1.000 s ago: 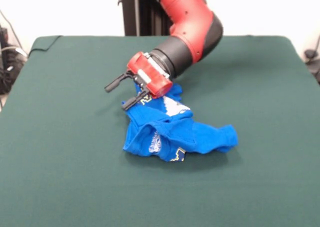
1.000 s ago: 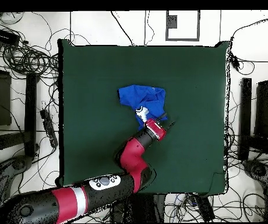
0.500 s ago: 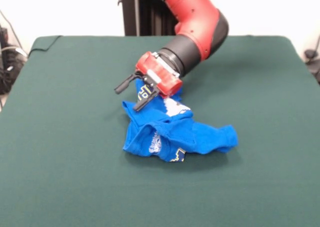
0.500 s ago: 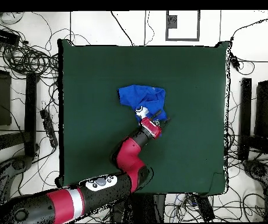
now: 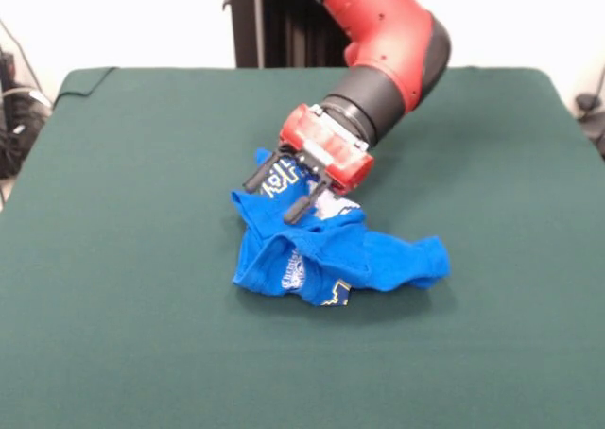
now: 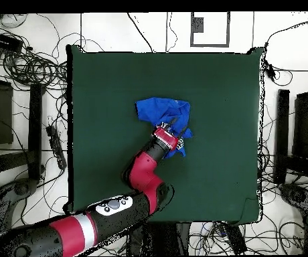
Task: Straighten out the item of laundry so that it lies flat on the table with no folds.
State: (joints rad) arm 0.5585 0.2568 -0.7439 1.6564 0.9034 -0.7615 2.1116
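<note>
The item of laundry (image 5: 340, 254), a bright blue T-shirt, lies crumpled near the middle of the dark green table (image 5: 113, 259). One sleeve sticks out to the right, and white and yellow print shows in the folds. My gripper (image 5: 276, 195) is open, tilted down to the left, with its two black fingers spread over the shirt's far left part. I cannot tell whether they touch the cloth. In the overhead view the gripper (image 6: 172, 127) sits at the shirt's (image 6: 155, 107) lower right edge on the table (image 6: 217, 80).
The black pedestal (image 5: 274, 23) stands behind the table's far edge. Cables (image 6: 29, 60) and dark stands (image 6: 282, 134) surround the table in the overhead view. The cloth's far left corner (image 5: 85, 79) is folded over.
The gripper has moved to the right in the front view, from beside the shirt's far left edge to over the shirt. It has stayed open. The shirt has barely shifted.
</note>
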